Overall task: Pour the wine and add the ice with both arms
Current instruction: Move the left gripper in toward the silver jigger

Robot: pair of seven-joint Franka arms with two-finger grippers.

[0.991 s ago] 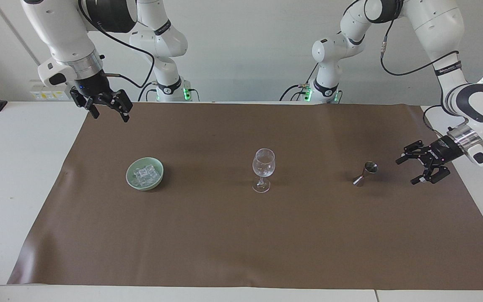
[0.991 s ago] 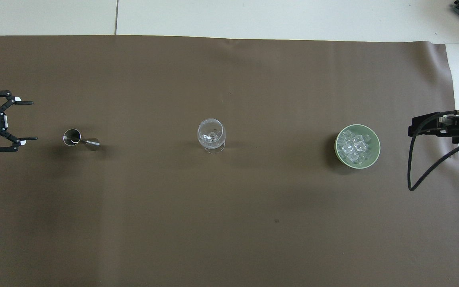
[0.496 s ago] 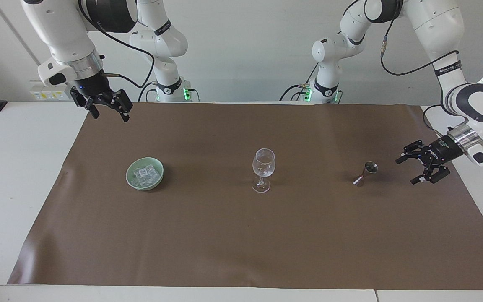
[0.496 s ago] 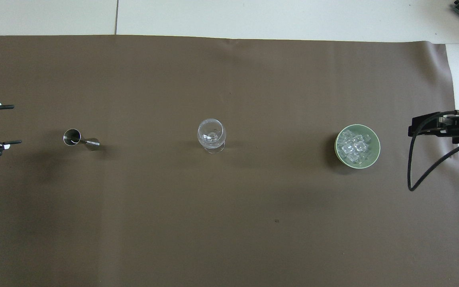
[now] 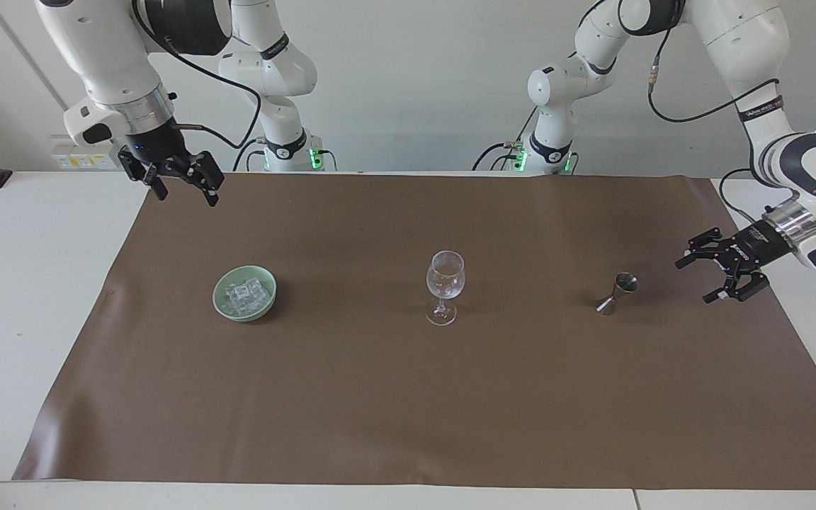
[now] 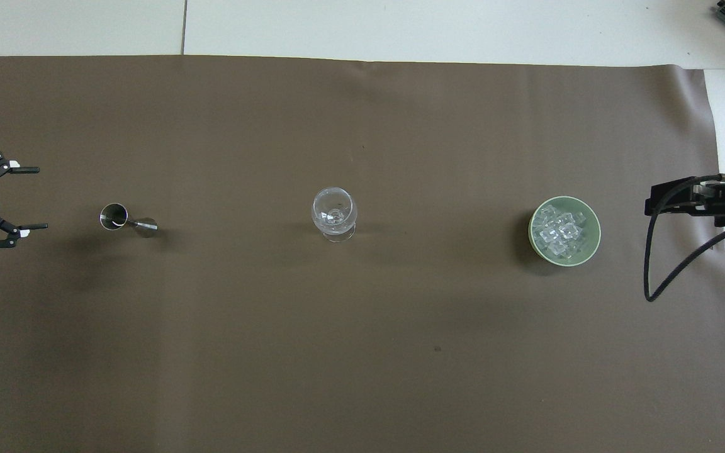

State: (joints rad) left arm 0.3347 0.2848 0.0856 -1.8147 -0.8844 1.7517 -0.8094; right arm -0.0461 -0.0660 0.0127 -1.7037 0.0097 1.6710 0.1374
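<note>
Left end effector (image 5: 703, 278) wide open, empty, beside jigger (image 5: 617, 292). Right end effector (image 5: 181, 190) open, empty, raised over mat corner; ice (image 5: 244, 294) in green bowl (image 5: 222, 304) below it. Wine glass (image 5: 444, 286) between.

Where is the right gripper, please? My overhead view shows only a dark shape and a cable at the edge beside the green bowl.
Observer: The right gripper hangs open, high over the corner of the mat at the right arm's end, holding nothing.
Operator: Thank you. Is the left gripper touching the jigger?
Observer: No. The left gripper hovers open, well above the mat, with a clear gap between it and the jigger.
Operator: And is the glass standing properly?
Observer: Yes, the stemmed glass stands upright on its foot, its stem straight.
</note>
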